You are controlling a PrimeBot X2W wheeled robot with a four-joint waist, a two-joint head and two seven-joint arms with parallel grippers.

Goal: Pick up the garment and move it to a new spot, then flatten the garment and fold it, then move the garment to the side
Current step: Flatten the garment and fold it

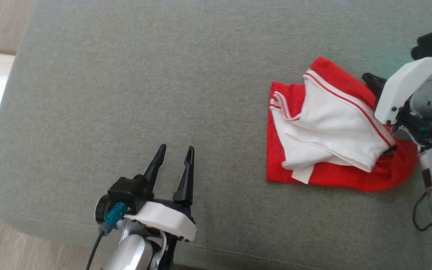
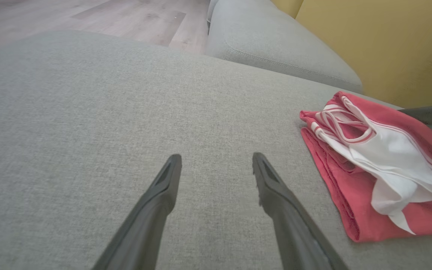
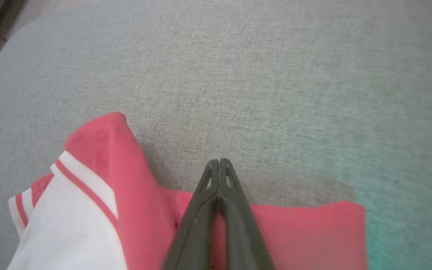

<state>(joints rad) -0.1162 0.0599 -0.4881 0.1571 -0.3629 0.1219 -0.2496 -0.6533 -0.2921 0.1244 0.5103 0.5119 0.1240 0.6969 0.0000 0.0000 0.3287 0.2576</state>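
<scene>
Garment (image 1: 332, 127): folded on grey cushion (image 1: 163, 93); right corner behind right arm (image 1: 403, 90).
Right fingers (image 3: 201, 217): closed over red edge, grip unclear.
Left fingers (image 2: 159, 195): wide, empty.

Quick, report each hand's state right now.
Left hand: open, holding nothing.
Right hand: shut at the edge of the garment; whether it grips it cannot be told.

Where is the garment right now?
Head view: the garment lies at the right of the grey cushion, its right edge under the right gripper, far from the left gripper.
</scene>
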